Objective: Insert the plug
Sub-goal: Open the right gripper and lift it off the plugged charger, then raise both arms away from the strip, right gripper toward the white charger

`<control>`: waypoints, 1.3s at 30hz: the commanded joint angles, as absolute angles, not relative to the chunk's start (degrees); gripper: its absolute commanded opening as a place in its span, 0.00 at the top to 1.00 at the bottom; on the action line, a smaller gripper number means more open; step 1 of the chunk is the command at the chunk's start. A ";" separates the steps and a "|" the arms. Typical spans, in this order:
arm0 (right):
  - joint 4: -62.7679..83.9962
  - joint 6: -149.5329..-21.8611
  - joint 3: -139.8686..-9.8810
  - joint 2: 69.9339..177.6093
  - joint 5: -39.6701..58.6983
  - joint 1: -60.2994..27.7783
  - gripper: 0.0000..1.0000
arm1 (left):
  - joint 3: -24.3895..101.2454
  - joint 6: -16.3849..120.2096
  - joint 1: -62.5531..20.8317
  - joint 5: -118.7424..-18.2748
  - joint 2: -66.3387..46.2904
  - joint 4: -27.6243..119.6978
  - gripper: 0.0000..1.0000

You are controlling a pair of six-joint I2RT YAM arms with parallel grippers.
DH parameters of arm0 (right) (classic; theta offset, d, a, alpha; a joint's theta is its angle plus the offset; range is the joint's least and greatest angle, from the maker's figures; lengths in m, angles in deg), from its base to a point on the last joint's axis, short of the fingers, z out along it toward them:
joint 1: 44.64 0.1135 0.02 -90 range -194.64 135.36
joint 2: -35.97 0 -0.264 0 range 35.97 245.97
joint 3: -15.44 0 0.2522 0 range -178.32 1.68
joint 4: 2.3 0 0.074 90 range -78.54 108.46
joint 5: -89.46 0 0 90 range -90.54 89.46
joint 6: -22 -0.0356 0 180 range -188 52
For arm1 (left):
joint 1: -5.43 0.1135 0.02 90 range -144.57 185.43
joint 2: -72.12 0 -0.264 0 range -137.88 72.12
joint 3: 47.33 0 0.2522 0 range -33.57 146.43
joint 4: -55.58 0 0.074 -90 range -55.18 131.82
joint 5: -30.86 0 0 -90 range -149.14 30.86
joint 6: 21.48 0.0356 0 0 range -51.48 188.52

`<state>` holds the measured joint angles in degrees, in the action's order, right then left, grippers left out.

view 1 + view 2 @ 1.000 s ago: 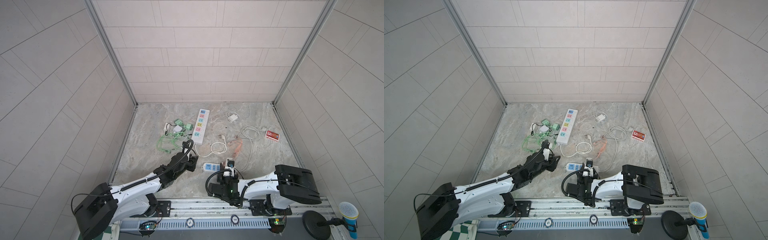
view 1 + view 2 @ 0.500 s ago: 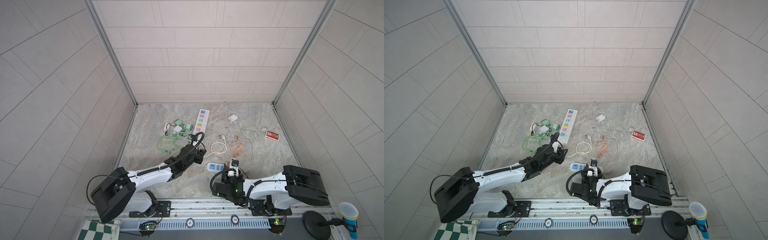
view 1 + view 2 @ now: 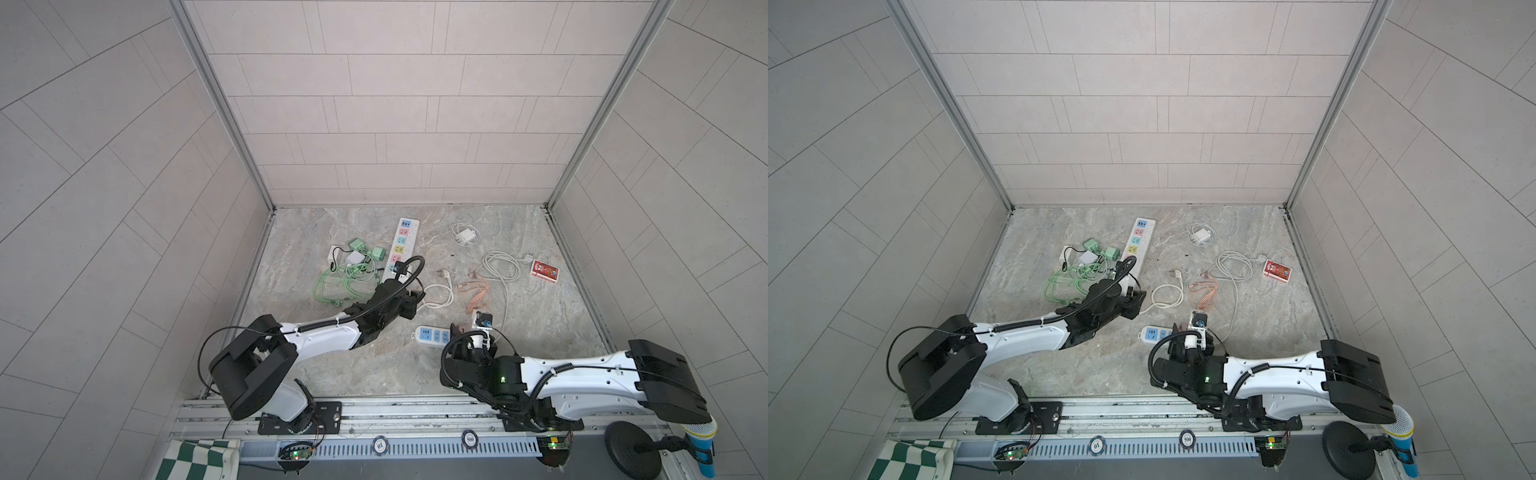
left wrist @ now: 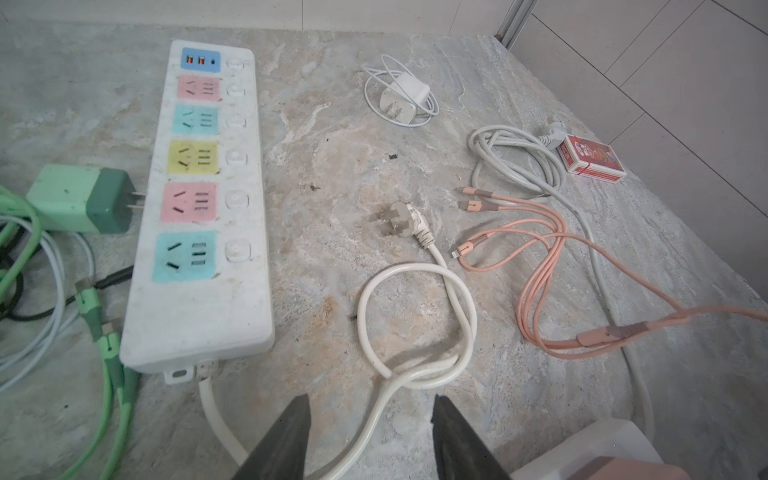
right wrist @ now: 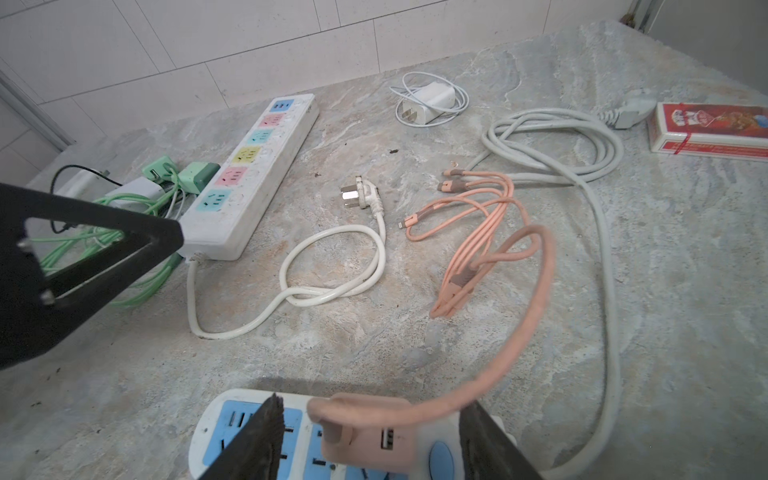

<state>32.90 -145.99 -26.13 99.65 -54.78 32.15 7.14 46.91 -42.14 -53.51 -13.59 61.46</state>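
The left hand [image 4: 370,399] has reached farther out across the worktop [image 4: 332,145], over the loop of the white cord [image 4: 415,291]. The right hand [image 5: 372,401] has spread its jaws off the pink charger [image 5: 361,432] in the small blue strip [image 5: 237,424].

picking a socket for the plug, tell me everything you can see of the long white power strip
The long white power strip lies flat on the marbled surface, plastic, grimy. It has a blue USB panel, then five pastel sockets, pink, teal, yellow, pink, teal, each beside a square switch, all empty. Its white cord loops to its unplugged three-pin plug.
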 commanded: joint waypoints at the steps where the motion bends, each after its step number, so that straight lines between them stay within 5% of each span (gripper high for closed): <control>1: 39.77 -146.99 -24.40 93.67 -54.63 32.00 0.35 | 12.19 49.35 -41.19 -53.90 -16.02 58.39 0.47; 15: 46.09 -132.35 -20.75 62.99 -59.67 28.88 0.38 | 30.72 53.29 -40.32 -60.81 -31.45 51.39 0.48; 39: 35.92 -128.00 -26.70 83.38 -55.31 25.85 0.38 | 28.99 53.84 -39.62 -59.71 -28.15 52.27 0.48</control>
